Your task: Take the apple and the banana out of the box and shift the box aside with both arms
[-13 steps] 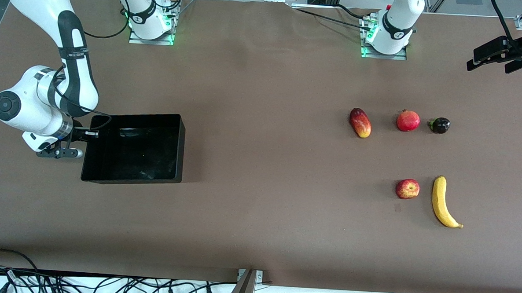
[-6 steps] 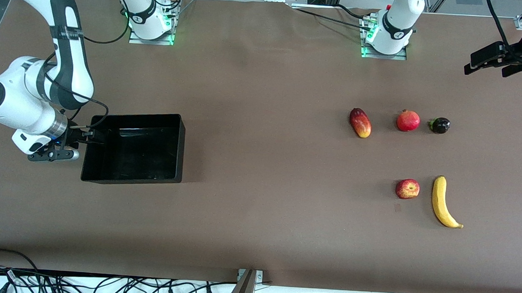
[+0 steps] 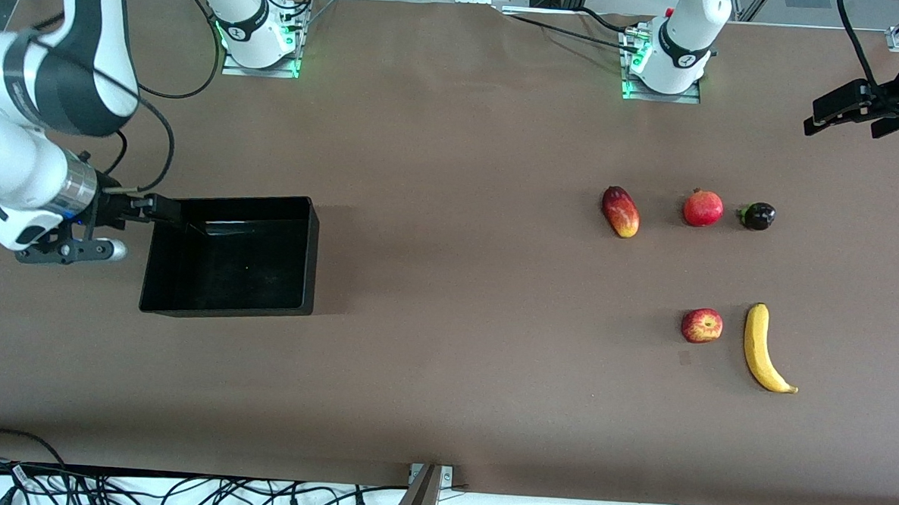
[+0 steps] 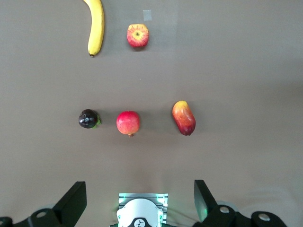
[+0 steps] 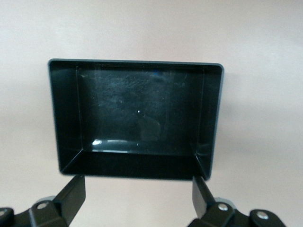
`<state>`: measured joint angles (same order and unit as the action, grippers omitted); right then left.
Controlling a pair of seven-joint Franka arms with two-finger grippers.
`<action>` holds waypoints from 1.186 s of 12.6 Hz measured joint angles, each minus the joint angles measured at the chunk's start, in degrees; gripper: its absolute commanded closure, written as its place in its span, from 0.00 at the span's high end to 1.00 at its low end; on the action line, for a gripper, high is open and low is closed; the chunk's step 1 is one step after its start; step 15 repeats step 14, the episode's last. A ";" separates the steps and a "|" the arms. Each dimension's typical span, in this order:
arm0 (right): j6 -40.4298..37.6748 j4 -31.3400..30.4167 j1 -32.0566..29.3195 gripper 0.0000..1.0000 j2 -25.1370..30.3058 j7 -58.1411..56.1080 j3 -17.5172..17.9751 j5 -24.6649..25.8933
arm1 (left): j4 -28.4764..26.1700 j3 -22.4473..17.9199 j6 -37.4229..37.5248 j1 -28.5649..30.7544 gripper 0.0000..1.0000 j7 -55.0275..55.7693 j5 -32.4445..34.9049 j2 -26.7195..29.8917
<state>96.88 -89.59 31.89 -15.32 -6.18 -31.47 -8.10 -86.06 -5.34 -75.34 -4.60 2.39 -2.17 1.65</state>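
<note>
The black box (image 3: 229, 254) stands toward the right arm's end of the table; it fills the right wrist view (image 5: 137, 118) and is empty. My right gripper (image 3: 164, 210) hangs open and empty over the box's wall at that end (image 5: 137, 196). The apple (image 3: 702, 326) and the banana (image 3: 764, 350) lie side by side toward the left arm's end, also in the left wrist view, apple (image 4: 138, 35), banana (image 4: 96, 26). My left gripper (image 3: 842, 122) is open and empty, high over the table's edge at the left arm's end (image 4: 137, 201).
A mango (image 3: 620, 211), a pomegranate (image 3: 702, 208) and a small dark fruit (image 3: 757, 216) lie in a row farther from the front camera than the apple. The two arm bases (image 3: 666, 61) stand along the table's back edge. Cables lie along the near edge.
My right arm has risen and drawn back from the box's wall toward its own end of the table. The box and the fruits have not moved. The left gripper has barely shifted.
</note>
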 measured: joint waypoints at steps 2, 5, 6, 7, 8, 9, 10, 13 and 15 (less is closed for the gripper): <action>-2.85 0.27 0.12 1.00 3.13 0.13 -0.04 1.28 | -0.04 0.08 -0.67 -0.17 1.00 0.00 1.46 -0.08; -4.46 -0.86 -0.79 1.00 7.17 0.04 1.05 4.38 | -0.32 0.25 -1.52 -0.39 1.00 0.00 2.74 -0.37; -4.48 -1.91 -3.15 1.00 8.81 -0.08 3.67 5.59 | -0.65 0.26 -2.13 -0.48 1.00 0.00 3.01 -0.55; -4.48 -3.14 -6.94 1.00 10.50 -0.48 7.64 6.85 | -1.03 0.28 -2.79 -0.56 1.00 0.00 3.12 -0.72; -4.48 -4.30 -10.93 1.00 12.03 -1.18 11.50 7.64 | -1.39 0.30 -3.45 -0.59 1.00 0.00 3.18 -0.86; -4.48 -5.18 -14.20 1.00 13.27 -1.83 14.35 7.92 | -1.75 0.31 -3.72 -0.60 1.00 0.00 3.20 -0.97; -4.48 -5.78 -16.59 1.00 14.21 -2.42 16.24 7.96 | -2.07 0.31 -3.92 -0.60 1.00 0.00 3.20 -1.02; -4.43 -6.34 -20.80 1.00 15.34 -3.29 19.65 7.96 | -2.38 0.31 -4.18 -0.61 1.00 0.00 3.20 -1.03; -4.36 -6.34 -21.03 1.00 15.32 -3.29 19.94 7.96 | -2.39 0.31 -4.21 -0.61 1.00 0.00 3.20 -1.03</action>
